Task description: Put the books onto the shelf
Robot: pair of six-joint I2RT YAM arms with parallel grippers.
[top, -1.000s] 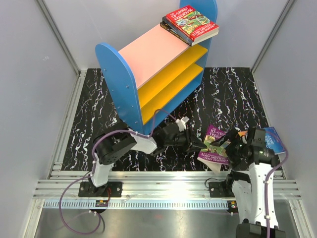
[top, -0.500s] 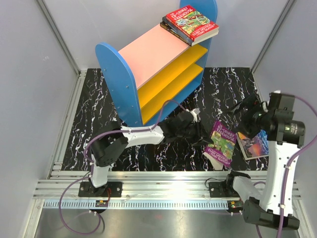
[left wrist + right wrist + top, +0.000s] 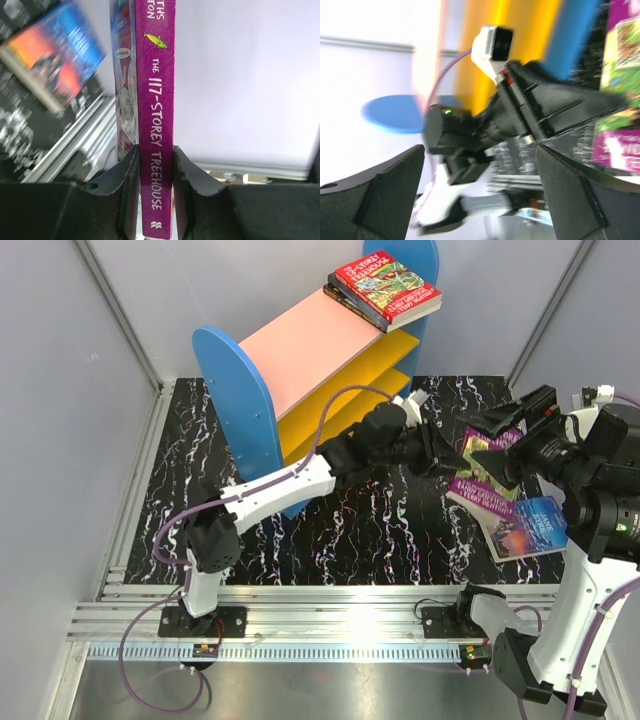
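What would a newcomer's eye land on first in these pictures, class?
The bookcase with blue rounded ends and a pink top board stands at the back, two stacked paperbacks on its top's right end. Right of it, the left gripper clamps a purple "117-Storey Treehouse" paperback.

Black mat, grey walls, silver bars

The mat is black with thin white lines all over it, like little cracks, and it lies flat in the middle. Silver bars run side by side along its near edge. A side bar runs along its left edge. Nearer than the bars lies a flat sheet of shiny metal. Plain grey walls stand at the left, the right and the back. A thin metal post goes up each back corner. The left wrist view shows the mat, the bars and a pale wall, all a bit blurry.
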